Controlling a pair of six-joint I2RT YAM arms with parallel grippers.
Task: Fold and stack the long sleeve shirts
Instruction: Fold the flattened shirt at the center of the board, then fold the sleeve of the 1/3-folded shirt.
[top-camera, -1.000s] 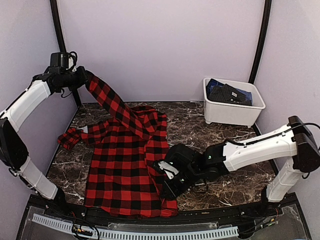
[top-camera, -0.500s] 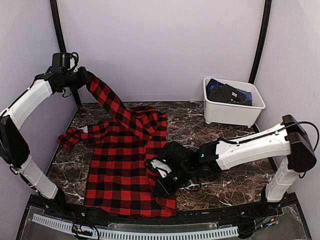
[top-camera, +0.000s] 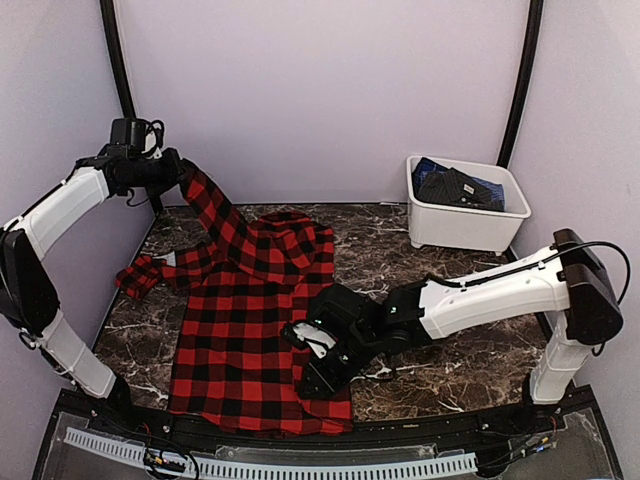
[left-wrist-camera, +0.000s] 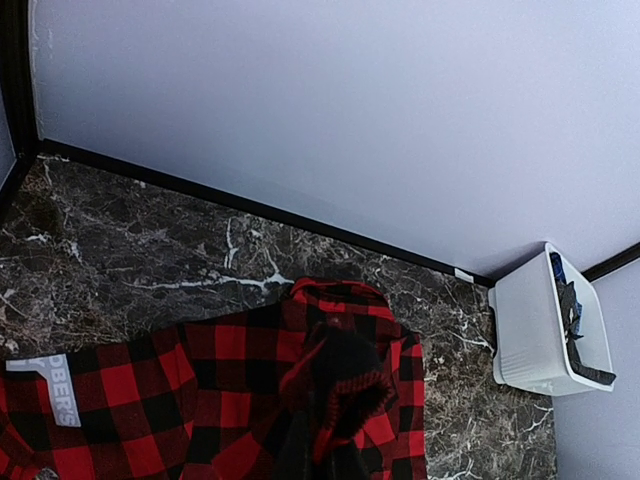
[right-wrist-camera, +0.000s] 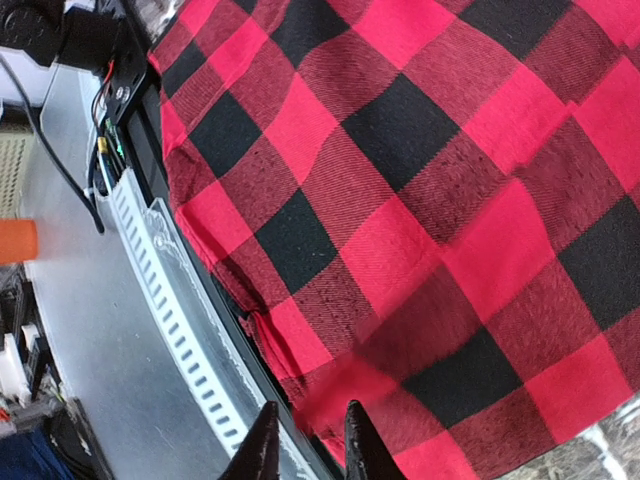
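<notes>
One long sleeve shirt (top-camera: 240, 330), red-and-black check flannel, lies spread on the marble table (top-camera: 440, 375); its hem reaches the near edge. My left gripper (top-camera: 172, 172) is raised at the back left, shut on one sleeve (top-camera: 215, 210) that hangs from it down to the collar. In the left wrist view that sleeve (left-wrist-camera: 340, 400) covers the fingers. My right gripper (top-camera: 305, 348) hovers low over the shirt's right half. In the right wrist view the right gripper (right-wrist-camera: 308, 445) has its jaws slightly apart, with the shirt's (right-wrist-camera: 420, 200) hem edge just beyond the tips and nothing pinched.
A white tub (top-camera: 465, 225) holding dark clothes (top-camera: 455, 185) stands at the back right, seen also in the left wrist view as the tub (left-wrist-camera: 530, 330). The shirt's other sleeve (top-camera: 140, 272) lies bunched at the left. A metal rail (right-wrist-camera: 170, 300) runs along the table's near edge.
My right arm slid left over the shirt's right side, and its jaws have parted from shut. The left gripper shifted slightly right and lower with the sleeve.
</notes>
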